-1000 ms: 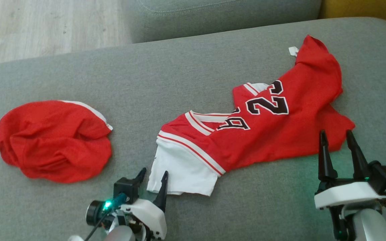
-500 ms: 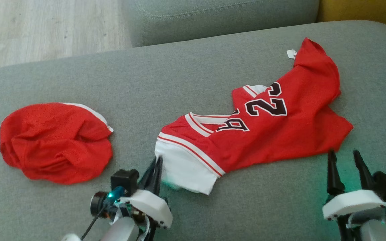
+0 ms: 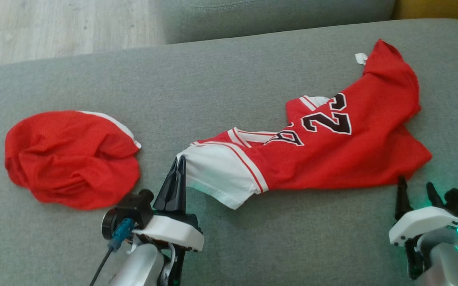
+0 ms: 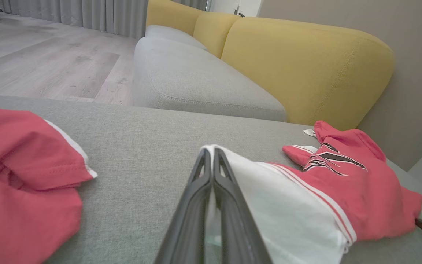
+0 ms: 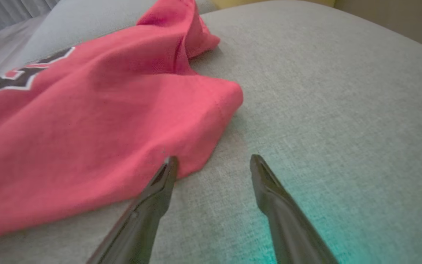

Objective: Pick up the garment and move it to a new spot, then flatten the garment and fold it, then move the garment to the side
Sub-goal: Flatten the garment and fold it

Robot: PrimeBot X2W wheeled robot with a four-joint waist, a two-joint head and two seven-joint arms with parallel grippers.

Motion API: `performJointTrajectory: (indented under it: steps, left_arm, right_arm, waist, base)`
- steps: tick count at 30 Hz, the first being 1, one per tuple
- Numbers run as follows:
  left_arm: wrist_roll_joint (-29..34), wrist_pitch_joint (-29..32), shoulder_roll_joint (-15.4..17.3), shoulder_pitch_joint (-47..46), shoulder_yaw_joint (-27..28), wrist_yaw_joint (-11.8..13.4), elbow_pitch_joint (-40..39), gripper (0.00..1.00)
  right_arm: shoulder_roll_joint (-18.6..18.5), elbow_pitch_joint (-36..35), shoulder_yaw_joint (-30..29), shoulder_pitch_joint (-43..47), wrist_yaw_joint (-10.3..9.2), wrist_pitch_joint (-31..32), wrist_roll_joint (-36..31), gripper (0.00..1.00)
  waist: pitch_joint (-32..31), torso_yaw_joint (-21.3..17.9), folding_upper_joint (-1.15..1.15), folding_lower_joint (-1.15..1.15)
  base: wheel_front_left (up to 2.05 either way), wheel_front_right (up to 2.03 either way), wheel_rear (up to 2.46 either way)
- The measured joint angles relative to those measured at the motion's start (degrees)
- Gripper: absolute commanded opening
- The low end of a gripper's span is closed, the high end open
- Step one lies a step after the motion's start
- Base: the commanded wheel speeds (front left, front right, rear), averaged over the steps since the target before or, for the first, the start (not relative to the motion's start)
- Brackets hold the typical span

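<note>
The garment [image 3: 332, 159] is a red jersey with dark numbers and a white sleeve, lying crumpled on the grey sofa cushion [image 3: 229, 79]. My left gripper [image 3: 180, 161] is shut on the edge of the white sleeve [image 4: 269, 205], which rises off the cushion to the fingertips [image 4: 210, 152]. My right gripper [image 3: 416, 184] stands open just in front of the jersey's near right hem. In the right wrist view its left fingertip [image 5: 169, 165] is at the edge of the red cloth [image 5: 86, 128], with nothing between the fingers.
A second crumpled red cloth with white trim [image 3: 70, 159] lies on the cushion's left part. Another grey cushion and yellow backrests [image 4: 299, 58] stand behind. Wooden floor [image 3: 54, 28] lies beyond the far left edge.
My left gripper has shut on the white sleeve's edge and raised it, drawing the sleeve up. My right gripper has moved down toward the cushion, staying open.
</note>
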Motion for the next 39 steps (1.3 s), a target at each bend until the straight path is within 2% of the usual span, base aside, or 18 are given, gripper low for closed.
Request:
performJointTrajectory:
  steps: [7, 20, 23, 24, 25, 33, 36, 39]
  left_arm:
    - [0.52, 0.0, 0.0, 0.04, 0.23, -0.02, -1.31, 0.0]
    - [0.52, -0.01, 0.0, 0.04, 0.22, -0.11, -1.21, 0.0]
    - [0.52, -0.01, 0.0, 0.04, 0.18, -0.22, -0.57, 0.03]
    - [0.51, -0.01, 0.0, 0.04, 0.18, -0.3, -0.33, 0.04]
    - [0.51, -0.01, 0.0, 0.04, 0.18, -0.37, -0.14, 0.04]
    - [0.51, -0.01, -0.01, 0.18, 1.38, -0.51, 0.3, 0.03]
    - [0.48, -0.01, -0.03, 0.48, 1.79, -0.53, -0.45, 0.0]
    - [-0.67, -0.01, -0.07, 1.14, 2.94, -0.65, -1.89, 0.0]
  right_arm:
    - [-0.01, 6.95, -5.59, -4.39, 0.0, -2.3, -5.12, 1.0]
    - [-0.29, 15.18, -9.17, -11.29, 0.0, -4.55, -14.94, 1.0]
    - [-0.33, 15.95, -9.55, -11.81, 0.0, -4.64, -16.69, 1.0]
    - [-0.37, 16.25, -9.68, -11.96, 0.0, -4.71, -17.18, 0.53]
    - [-0.38, 16.62, -9.88, -12.16, 0.0, -4.72, -17.51, 0.01]
    - [-0.12, 17.4, -11.35, -12.29, 0.0, -4.72, -17.44, 0.0]
    - [-0.11, 15.01, -11.15, -11.68, 0.0, -4.81, -16.07, 0.0]
    - [-0.12, 11.59, -8.42, -11.34, 0.0, -4.98, -13.7, 0.0]
  waist:
    - [0.75, 1.21, 0.0, 0.0]
    - [1.39, 2.04, 0.0, 0.0]
    - [1.25, 2.03, 0.0, 0.0]
    - [1.16, 2.01, 0.0, 0.0]
    - [1.02, 1.99, 0.0, 0.0]
    - [-1.03, 0.91, 0.0, 0.0]
    - [-2.11, 0.25, 0.0, 0.0]
    - [-3.28, -0.51, 0.0, -0.01]
  base:
    - [0.0, 0.0, 0.0]
    - [0.0, 0.0, 0.0]
    - [0.0, 0.0, 0.0]
    - [0.0, 0.0, 0.0]
    - [0.0, 0.0, 0.0]
    - [0.0, 0.0, 0.0]
    - [0.0, 0.0, 0.0]
    - [0.0, 0.0, 0.0]
